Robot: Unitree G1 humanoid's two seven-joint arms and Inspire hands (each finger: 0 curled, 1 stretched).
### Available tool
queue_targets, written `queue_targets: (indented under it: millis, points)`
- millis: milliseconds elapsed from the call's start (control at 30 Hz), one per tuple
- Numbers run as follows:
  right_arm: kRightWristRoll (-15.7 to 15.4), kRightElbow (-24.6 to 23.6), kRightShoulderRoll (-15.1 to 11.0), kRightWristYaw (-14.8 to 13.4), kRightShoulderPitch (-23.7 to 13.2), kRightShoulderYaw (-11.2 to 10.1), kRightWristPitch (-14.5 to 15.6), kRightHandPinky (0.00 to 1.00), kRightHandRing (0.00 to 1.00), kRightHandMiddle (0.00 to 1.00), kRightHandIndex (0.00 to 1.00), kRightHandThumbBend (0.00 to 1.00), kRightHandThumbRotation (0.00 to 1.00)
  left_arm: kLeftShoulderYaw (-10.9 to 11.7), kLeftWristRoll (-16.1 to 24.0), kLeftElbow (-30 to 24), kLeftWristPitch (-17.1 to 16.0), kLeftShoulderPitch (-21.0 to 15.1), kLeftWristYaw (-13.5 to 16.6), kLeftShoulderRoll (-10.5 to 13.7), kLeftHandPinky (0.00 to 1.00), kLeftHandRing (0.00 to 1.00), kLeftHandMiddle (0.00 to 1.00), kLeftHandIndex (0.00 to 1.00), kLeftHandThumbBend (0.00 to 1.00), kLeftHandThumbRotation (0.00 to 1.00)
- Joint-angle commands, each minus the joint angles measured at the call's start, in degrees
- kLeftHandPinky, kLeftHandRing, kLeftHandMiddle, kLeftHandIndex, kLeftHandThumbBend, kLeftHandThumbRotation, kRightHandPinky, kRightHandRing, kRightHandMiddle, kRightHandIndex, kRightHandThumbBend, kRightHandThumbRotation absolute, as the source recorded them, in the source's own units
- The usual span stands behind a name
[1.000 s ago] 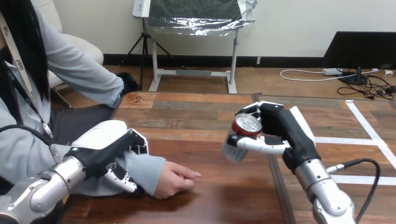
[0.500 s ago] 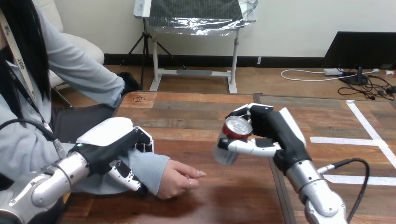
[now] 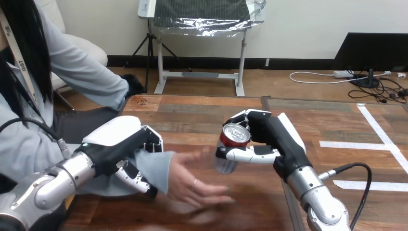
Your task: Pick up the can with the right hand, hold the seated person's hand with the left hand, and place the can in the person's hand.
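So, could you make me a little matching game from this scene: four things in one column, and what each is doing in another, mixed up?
Things:
1. can
2. left robot hand
3. right robot hand
4. person's hand

States:
A. curled round the person's sleeved wrist
B. fingers stretched out, just left of the can
C. tilted, red top showing, held in the air
D. gripping the can from the right

Pairs: 1-C, 2-A, 3-D, 4-B.

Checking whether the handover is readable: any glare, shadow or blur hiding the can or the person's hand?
Head view: no glare hides the can, held in the right hand; the person's hand is blurred at the fingertips and casts a soft shadow on the table.
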Motion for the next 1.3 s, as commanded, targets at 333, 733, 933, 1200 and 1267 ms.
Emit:
queue_targets:
  millis: [333,733,933,1200,1267]
  points:
    - [0.1,-7.4,1.2,-0.5,-0.9,1.2,-0.8,0.34,0.39,0.46,0.5,0.79,0.0,3.1,-4.6,-8.9,-0.4,-4.4,-0.9,-2.7,0.21,0.27,0.34,0.36,0.91,0.0]
    - [0.4,-8.4,1.9,0.5,0.2,1.8,-1.5,0.34,0.39,0.46,0.5,0.78,0.0,4.0,-5.3,-10.1,-0.8,-4.2,-1.4,-3.5,0.21,0.26,0.33,0.36,0.92,0.0]
    - [-0.3,-8.9,2.2,0.3,0.7,2.4,-1.3,0.33,0.38,0.46,0.5,0.79,0.0,4.0,-5.7,-10.5,-1.1,-4.3,-1.9,-3.7,0.21,0.26,0.33,0.36,0.92,0.0]
    - [0.1,-10.2,2.7,0.6,1.6,3.1,-1.0,0.32,0.37,0.45,0.5,0.79,0.0,4.1,-5.8,-10.6,-1.2,-4.1,-2.3,-4.0,0.21,0.26,0.33,0.35,0.92,0.0]
    - [0.0,-10.9,2.8,0.5,2.0,3.3,-0.7,0.32,0.37,0.45,0.5,0.79,0.0,4.1,-6.0,-10.7,-1.1,-4.0,-2.5,-4.0,0.21,0.26,0.33,0.36,0.91,0.0]
